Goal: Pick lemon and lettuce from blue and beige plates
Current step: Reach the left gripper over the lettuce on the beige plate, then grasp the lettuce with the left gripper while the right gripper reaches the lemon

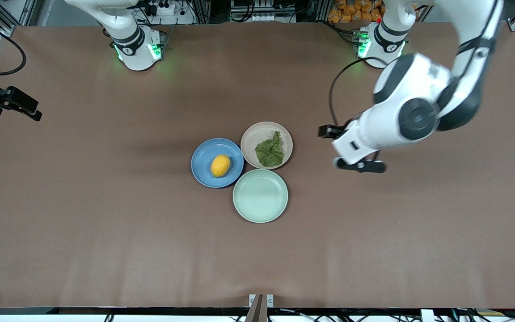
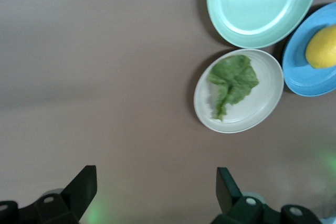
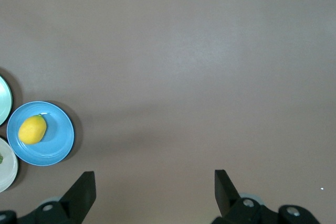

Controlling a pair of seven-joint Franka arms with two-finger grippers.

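— Grippers first: where are yours?

— My left gripper hangs over bare table toward the left arm's end, well apart from the plates, fingers spread wide and holding nothing. My right gripper waits high over the right arm's end, equally wide and empty.

— And the targets, nearest first?

— Closest to the front camera sits the mint-green plate, smooth and bare; I leave it alone. Just above it, the blue plate carries the lemon, a small dimpled oval. Beside that, rims touching, the beige plate holds the lettuce, a limp, crinkled leaf with ruffled edges.

— How do you approach well?

— I would centre over the leaf's thickest fold and pinch low, clear of the raised rim. The lemon probably rolls, so I would close across its short axis.
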